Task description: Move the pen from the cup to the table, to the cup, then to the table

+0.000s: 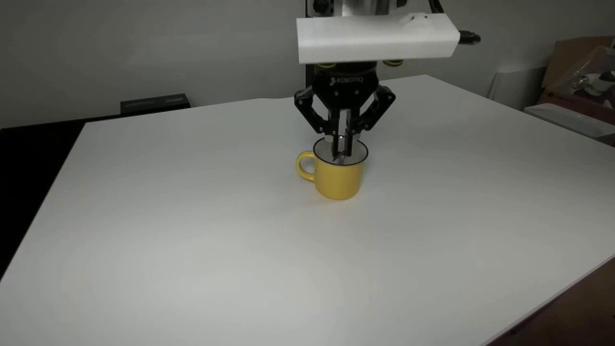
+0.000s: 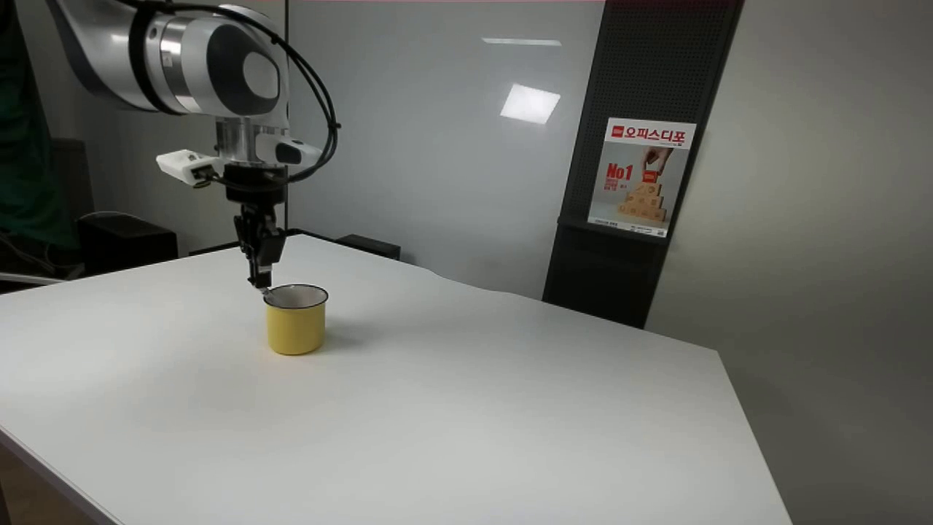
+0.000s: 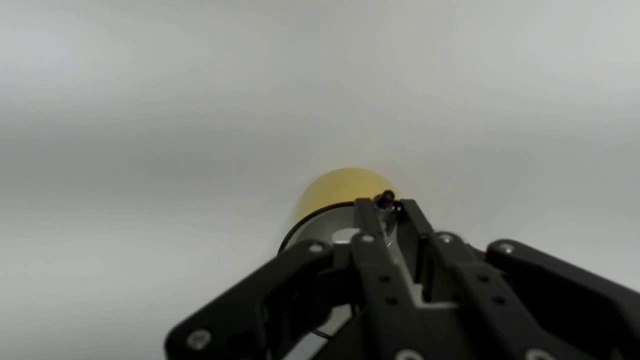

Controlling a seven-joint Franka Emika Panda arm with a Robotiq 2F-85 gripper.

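Note:
The yellow cup [image 1: 338, 183] stands upright on the white table [image 1: 206, 259], its handle to the left in that exterior view. The cup also shows in an exterior view [image 2: 295, 332] and in the wrist view [image 3: 337, 189]. The gripper [image 1: 341, 154] points straight down at the cup's mouth. In the wrist view the fingertips [image 3: 385, 201] are close together on either side of the pen [image 3: 387, 198], which fills the gap between them. The pen's dark end shows at the rim; its lower part is hidden in the cup. In an exterior view the fingertips [image 2: 260, 283] are at the rim's edge.
A dark box [image 1: 154, 104] sits behind the table's far edge. A cardboard box and clutter [image 1: 584, 79] stand beyond the table's edge. A poster [image 2: 641, 177] hangs on a dark panel by the wall. A green cloth [image 2: 33, 160] hangs at the far side.

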